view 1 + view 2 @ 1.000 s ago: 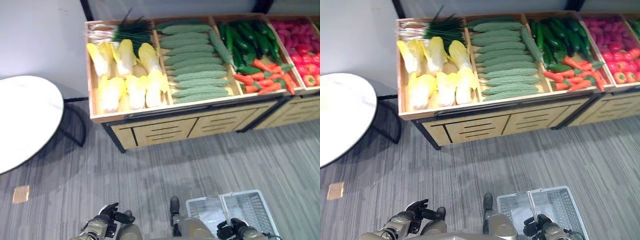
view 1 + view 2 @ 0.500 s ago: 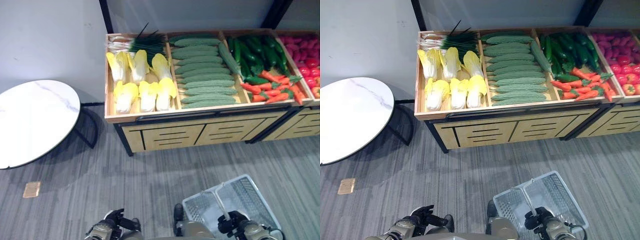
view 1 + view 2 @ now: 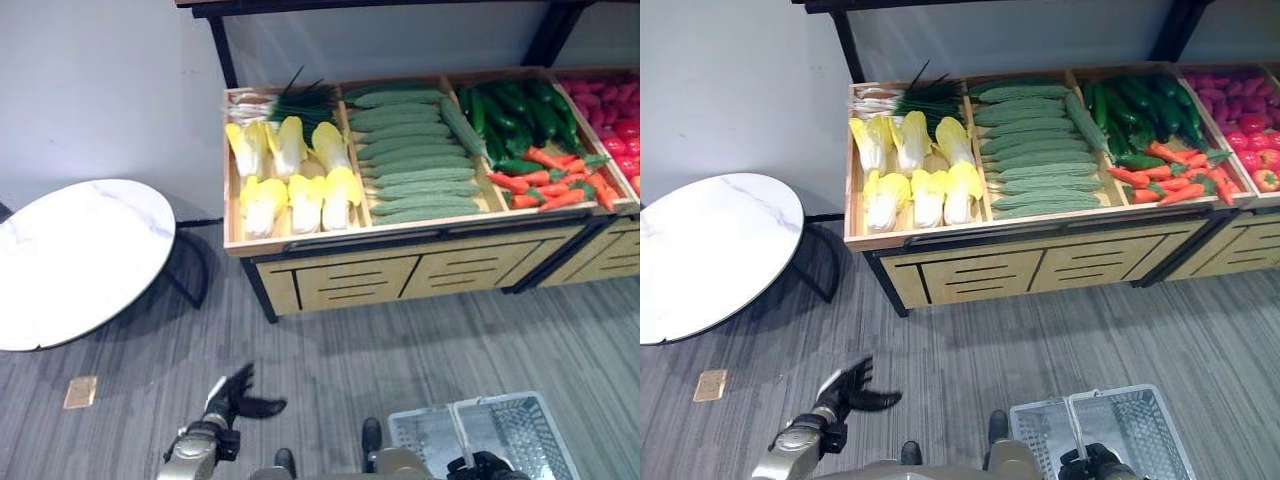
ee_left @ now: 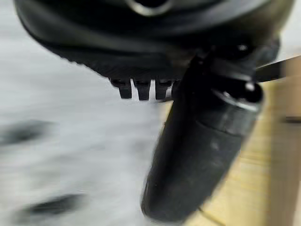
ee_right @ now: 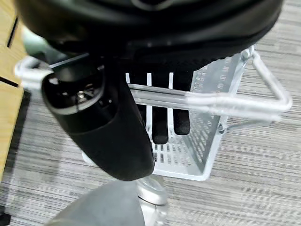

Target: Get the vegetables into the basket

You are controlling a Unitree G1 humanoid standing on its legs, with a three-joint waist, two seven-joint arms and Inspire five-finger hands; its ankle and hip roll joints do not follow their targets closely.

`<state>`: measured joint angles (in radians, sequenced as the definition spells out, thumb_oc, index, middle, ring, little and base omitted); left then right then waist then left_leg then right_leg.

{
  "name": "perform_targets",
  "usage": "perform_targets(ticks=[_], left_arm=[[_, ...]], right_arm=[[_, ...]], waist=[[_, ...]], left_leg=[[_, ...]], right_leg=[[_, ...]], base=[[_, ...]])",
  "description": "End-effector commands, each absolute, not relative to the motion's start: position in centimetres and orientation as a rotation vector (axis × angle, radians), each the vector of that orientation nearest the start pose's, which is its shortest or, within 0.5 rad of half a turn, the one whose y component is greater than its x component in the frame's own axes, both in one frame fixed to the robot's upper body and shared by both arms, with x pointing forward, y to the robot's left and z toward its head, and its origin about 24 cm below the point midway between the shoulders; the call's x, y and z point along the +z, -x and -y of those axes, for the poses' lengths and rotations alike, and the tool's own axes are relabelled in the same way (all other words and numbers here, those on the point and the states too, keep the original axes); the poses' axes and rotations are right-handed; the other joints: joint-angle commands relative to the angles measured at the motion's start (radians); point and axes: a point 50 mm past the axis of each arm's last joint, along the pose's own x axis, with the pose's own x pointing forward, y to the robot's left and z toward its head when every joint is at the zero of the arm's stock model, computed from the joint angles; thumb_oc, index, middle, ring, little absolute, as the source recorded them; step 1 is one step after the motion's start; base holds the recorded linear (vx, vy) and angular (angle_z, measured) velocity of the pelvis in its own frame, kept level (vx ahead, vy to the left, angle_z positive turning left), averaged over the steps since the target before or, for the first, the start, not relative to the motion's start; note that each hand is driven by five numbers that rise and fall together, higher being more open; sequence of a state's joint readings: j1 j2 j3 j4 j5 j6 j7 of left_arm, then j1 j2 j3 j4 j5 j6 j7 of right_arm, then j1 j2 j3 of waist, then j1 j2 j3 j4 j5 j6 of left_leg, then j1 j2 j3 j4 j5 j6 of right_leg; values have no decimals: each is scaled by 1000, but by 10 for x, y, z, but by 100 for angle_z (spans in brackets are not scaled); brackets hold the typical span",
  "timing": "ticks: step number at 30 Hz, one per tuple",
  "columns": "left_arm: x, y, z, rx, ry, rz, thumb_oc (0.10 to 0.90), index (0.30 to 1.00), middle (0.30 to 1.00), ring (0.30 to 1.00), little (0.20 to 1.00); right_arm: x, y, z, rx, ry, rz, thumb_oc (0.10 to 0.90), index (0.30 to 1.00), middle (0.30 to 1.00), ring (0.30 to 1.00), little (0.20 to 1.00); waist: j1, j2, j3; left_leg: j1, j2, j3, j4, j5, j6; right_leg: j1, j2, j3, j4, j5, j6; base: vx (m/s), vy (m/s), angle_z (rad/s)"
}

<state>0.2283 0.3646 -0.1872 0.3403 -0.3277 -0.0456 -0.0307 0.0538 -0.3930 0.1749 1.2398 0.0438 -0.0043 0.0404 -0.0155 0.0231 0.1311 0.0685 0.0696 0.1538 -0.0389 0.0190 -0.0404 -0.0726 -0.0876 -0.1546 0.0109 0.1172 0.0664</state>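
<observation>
A wooden stall (image 3: 400, 275) holds the vegetables: yellow cabbages (image 3: 290, 185), pale green gourds (image 3: 410, 160), dark green cucumbers (image 3: 510, 110), carrots (image 3: 550, 182) and red peppers (image 3: 1250, 120). Low at the right, over the floor, hangs a light grey plastic basket (image 3: 520, 440), with nothing inside it. My right hand (image 3: 1090, 462) is above it, fingers curled round the metal handle (image 5: 211, 100). Well short of the stall, my left hand (image 3: 235, 395) is raised with its fingers straight and holds nothing.
A round white table (image 3: 70, 260) on dark legs stands at the left, close to the stall's corner. A small tan patch (image 3: 80, 392) lies on the grey striped floor. Green chives (image 3: 300, 100) lie behind the cabbages.
The whole picture has shifted, so the camera has moved. My left hand has risen and its fingers have stayed straight. The basket stays in my right hand.
</observation>
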Motion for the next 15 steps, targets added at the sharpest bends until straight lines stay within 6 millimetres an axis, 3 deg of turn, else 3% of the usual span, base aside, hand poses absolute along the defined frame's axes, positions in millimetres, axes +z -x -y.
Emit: perform_targets(ticks=[1,2,3,4,5,6,10,15], left_arm=[[-19,-200,-263,107,-102,-301,900,1000,1000,1000,1000],[-9,-203,-265,123,-105,-256,900,1000,1000,1000,1000],[15,-212,-272,155,-148,-150,900,1000,1000,1000,1000],[16,-211,-272,157,-149,-151,900,1000,1000,1000,1000],[35,-219,-276,176,-195,-68,900,1000,1000,1000,1000],[35,-219,-276,177,-195,-68,900,1000,1000,1000,1000],[84,-247,-294,275,-443,102,900,1000,1000,1000,1000],[109,-268,-307,352,-572,151,900,1000,1000,1000,1000]], right_arm=[[-149,-75,285,-50,395,-1282,400,300,300,300,300],[-150,-73,284,-51,388,-1290,400,300,300,300,300],[-151,-71,283,-50,383,-1294,400,300,300,300,300],[-151,-71,282,-48,383,-1294,400,300,300,300,300],[-151,-70,282,-45,386,-1297,400,300,300,300,300],[-151,-70,282,-45,386,-1297,400,300,300,300,300],[-151,-72,282,-28,416,-1302,400,300,300,300,300],[-152,-73,282,-5,453,-1309,400,300,300,300,300]], waist=[[20,-81,0],[21,-80,-3],[23,-77,-10],[22,-78,-10],[22,-76,-16],[21,-76,-15],[10,-69,-31],[-13,-59,-38]], left_leg=[[-27,-15,-85,13,-32,-29],[-25,-14,-86,11,-31,-31],[-19,-12,-89,6,-29,-34],[-18,-11,-89,5,-29,-34],[-16,-9,-88,3,-29,-37],[-15,-9,-88,3,-29,-38],[-3,0,-78,-7,-27,-46],[3,10,-59,-19,-19,-53]], right_leg=[[23,-96,82,-22,-21,117],[28,-96,80,-26,-23,116],[36,-93,78,-33,-25,115],[37,-93,78,-34,-25,114],[42,-90,77,-37,-27,113],[42,-90,77,-38,-27,113],[49,-79,86,-50,-28,109],[43,-70,101,-60,-23,107]], base=[[30,-26,15],[47,-35,11],[34,-22,12],[32,-34,7],[11,-19,3],[0,0,0],[18,-24,-1],[12,-24,-13]])
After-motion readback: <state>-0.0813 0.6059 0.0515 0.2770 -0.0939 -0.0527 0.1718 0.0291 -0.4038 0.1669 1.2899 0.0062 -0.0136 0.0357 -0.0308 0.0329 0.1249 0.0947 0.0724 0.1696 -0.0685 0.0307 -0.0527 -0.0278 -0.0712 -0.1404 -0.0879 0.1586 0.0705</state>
